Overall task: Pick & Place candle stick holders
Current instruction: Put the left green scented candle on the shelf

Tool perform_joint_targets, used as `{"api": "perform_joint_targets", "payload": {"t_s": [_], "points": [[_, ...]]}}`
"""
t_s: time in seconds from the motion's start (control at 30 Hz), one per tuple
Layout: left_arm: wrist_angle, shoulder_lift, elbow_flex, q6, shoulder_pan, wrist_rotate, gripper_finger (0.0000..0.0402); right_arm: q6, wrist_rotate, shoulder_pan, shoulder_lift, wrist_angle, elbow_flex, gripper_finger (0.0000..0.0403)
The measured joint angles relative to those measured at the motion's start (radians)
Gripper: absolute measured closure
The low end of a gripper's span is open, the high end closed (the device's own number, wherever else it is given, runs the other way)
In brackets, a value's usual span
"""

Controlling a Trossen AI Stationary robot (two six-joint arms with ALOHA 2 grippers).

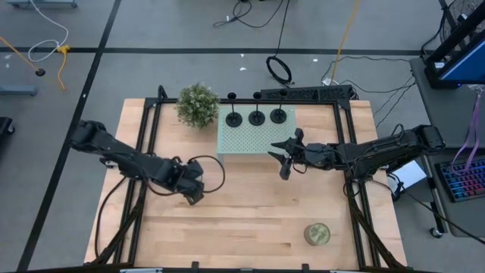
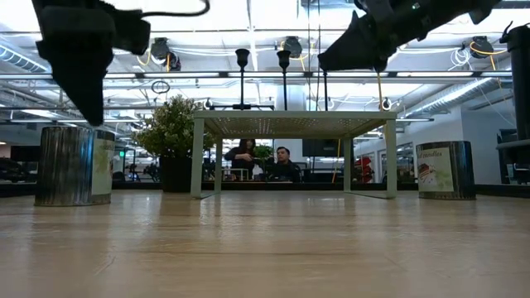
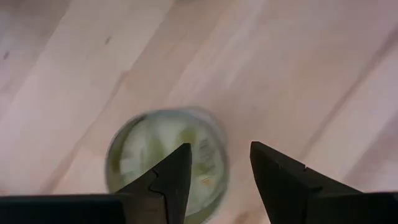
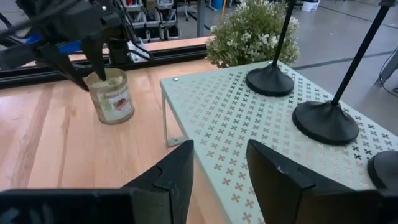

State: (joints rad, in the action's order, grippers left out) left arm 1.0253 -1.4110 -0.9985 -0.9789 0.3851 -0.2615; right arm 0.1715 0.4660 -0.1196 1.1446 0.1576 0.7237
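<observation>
Three matte-black candle stick holders (image 1: pixel 257 117) stand by their round bases in a row on the pale green perforated shelf (image 1: pixel 242 140); two bases (image 4: pixel 325 121) show plainly in the right wrist view. My right gripper (image 1: pixel 284 157) is open and empty, level with the shelf's near right corner, its fingers (image 4: pixel 177 171) pointing over the shelf top. My left gripper (image 1: pixel 193 189) is open just above a gold-green jar (image 3: pixel 165 158), which stands on the table (image 4: pixel 112 96). Whether its fingers touch the jar, I cannot tell.
A second gold-green jar (image 1: pixel 317 233) stands near the table's near right corner. A potted plant (image 1: pixel 197 104) stands at the shelf's far left. Black frame rails (image 1: pixel 144 152) run along the table's left, right and far sides. People sit beyond the table (image 2: pixel 265 161).
</observation>
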Motion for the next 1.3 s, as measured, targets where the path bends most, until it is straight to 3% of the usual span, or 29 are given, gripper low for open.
{"api": "perform_joint_targets", "payload": {"t_s": [0.53, 0.63, 0.87, 0.97, 1.1, 1.3], "points": [[0.011, -0.088, 0.000, -0.035, 0.004, -0.014, 0.0233, 0.000, 0.000, 0.000, 0.000, -0.001, -0.001, 0.0259], [0.011, -0.089, 0.000, -0.007, 0.004, -0.012, 0.0262, 0.000, 0.000, 0.000, 0.000, -0.001, -0.001, 0.0259], [0.011, -0.088, 0.000, 0.067, -0.007, 0.035, 0.0386, -0.001, 0.000, 0.000, 0.000, 0.000, -0.001, 0.0259], [0.017, -0.089, -0.011, 0.074, -0.011, 0.056, 0.0392, -0.001, 0.000, 0.000, 0.000, 0.001, -0.001, 0.0259], [0.018, -0.089, -0.099, 0.118, 0.015, 0.100, 0.0396, -0.003, 0.001, 0.000, 0.000, 0.003, -0.001, 0.0259], [0.012, -0.088, -0.328, 0.264, 0.043, 0.068, 0.0397, -0.004, 0.002, 0.000, 0.000, 0.023, -0.001, 0.0259]]}}
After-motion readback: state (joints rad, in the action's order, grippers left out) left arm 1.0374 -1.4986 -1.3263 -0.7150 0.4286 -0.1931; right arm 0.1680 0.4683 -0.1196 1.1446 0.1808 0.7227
